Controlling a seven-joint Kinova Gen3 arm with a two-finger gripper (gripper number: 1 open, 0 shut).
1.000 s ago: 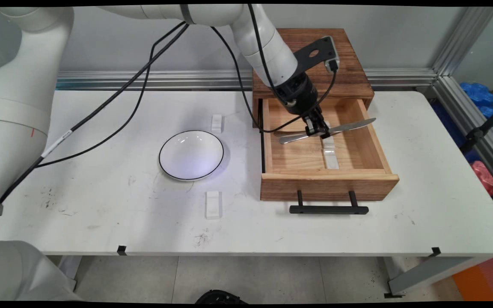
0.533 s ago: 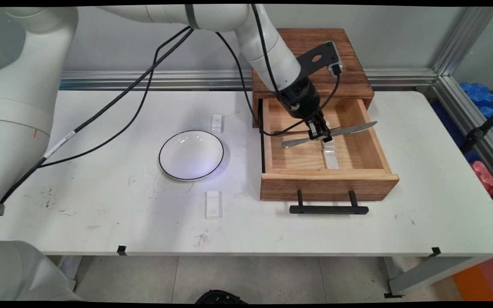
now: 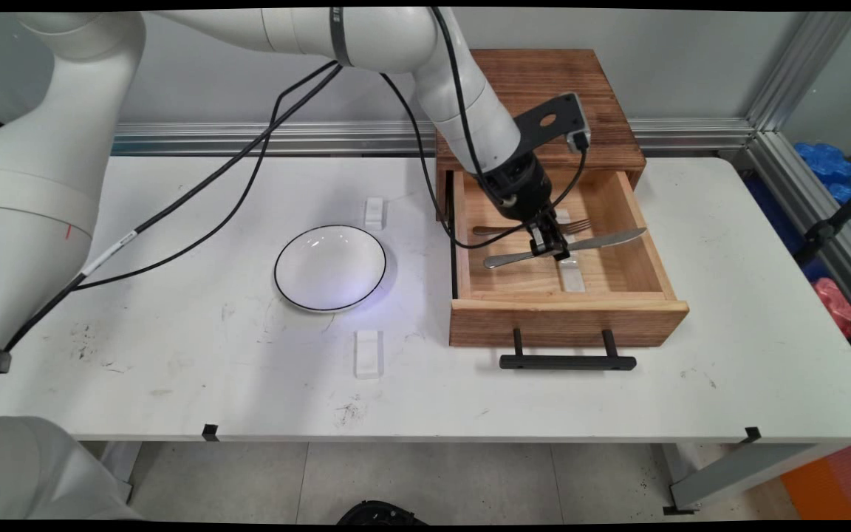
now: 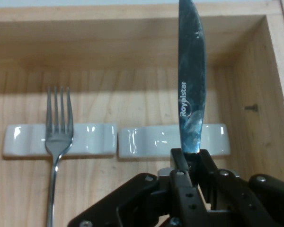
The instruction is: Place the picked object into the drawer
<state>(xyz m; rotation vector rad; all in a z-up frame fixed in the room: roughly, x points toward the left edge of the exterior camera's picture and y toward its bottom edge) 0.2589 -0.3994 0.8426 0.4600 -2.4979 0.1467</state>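
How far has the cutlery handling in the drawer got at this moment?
Done: the drawer stands open, and the fork lies inside with its head on a white rest. In hand: the gripper is shut on the knife, held above the second rest. Left: the knife is not yet released. The bowl and two rests on the table sit untouched.

Lab, aluminium-framed enclosure (image 3: 787, 81), white test table (image 3: 174, 369)

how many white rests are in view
4. Two on the table: one behind the bowl, one in front. Two in the drawer: one under the fork, one below the knife in the tool.
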